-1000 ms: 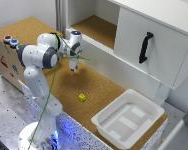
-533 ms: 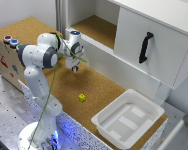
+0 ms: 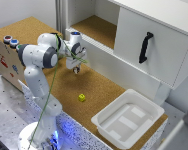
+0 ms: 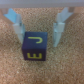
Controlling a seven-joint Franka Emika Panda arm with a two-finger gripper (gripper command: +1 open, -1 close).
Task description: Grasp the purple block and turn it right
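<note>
Between the pale blue-grey fingers (image 4: pixel 59 29) of the claw (image 4: pixel 37 31), a dark purple block (image 4: pixel 34 46) is showing yellow letters. The table (image 3: pixel 101 90) is showing speckled brown cork. A yellow cube (image 3: pixel 81 97) and white tray (image 3: pixel 125 120) are sitting beyond.

The purple block (image 4: pixel 34 47), a dark cube with yellow letters, is held above the cork surface (image 4: pixel 65 65).

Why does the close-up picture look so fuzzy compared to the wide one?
Wrist view: the purple block with yellow letters is soft-edged, and the jaws either side are blurrier still, being nearer the lens. Exterior view: lighting is even, though small things like the yellow cube lack detail.
</note>
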